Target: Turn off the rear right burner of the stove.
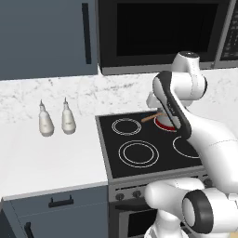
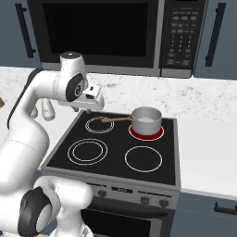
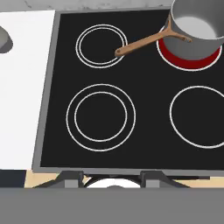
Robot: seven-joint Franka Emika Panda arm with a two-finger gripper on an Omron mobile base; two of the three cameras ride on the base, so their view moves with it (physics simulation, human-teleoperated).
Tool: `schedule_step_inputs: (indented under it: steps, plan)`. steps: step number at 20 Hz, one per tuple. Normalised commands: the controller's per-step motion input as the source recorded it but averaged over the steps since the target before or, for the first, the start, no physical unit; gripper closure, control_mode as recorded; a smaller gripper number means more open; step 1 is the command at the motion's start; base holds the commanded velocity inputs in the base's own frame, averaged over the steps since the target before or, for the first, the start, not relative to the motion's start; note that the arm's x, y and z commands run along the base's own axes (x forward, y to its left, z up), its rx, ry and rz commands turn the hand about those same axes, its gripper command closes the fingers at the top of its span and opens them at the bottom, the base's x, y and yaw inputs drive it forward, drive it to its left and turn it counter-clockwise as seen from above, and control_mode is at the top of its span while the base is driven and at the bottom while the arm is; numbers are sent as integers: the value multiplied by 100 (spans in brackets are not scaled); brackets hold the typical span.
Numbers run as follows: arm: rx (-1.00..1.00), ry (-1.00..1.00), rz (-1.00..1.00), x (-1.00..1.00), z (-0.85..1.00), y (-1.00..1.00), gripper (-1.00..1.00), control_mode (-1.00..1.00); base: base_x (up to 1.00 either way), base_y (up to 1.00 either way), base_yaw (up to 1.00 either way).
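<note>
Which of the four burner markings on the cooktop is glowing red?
The rear right burner, the one under the steel saucepan. It shows a red disc around the pan's base; the other three are plain white rings on black glass.

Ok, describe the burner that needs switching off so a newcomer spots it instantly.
Find the stove, the black glass cooktop under the microwave. Of its four rings, go to the back row, right side: that is the rear right burner. It alone glows red, and a steel saucepan with a wooden handle sits on it; the other three are plain white outlines.
</note>
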Motion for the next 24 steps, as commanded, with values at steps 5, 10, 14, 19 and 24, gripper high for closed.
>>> schedule_step_inputs:
  steps: [5, 10, 14, 19, 24]
  plan:
    - [1, -15, 0, -25, 0, -4, -100, -100, 0, 0, 0]
    - [1, -12, 0, -23, 0, -8, -100, -100, 0, 0, 0]
    - [0, 0, 0, 0, 0, 0, -100, 100, 0, -2, 0]
    - [0, 0, 0, 0, 0, 0, -100, 100, 0, -53, 0]
    - [0, 0, 0, 0, 0, 0, -100, 100, 4, -75, 0]
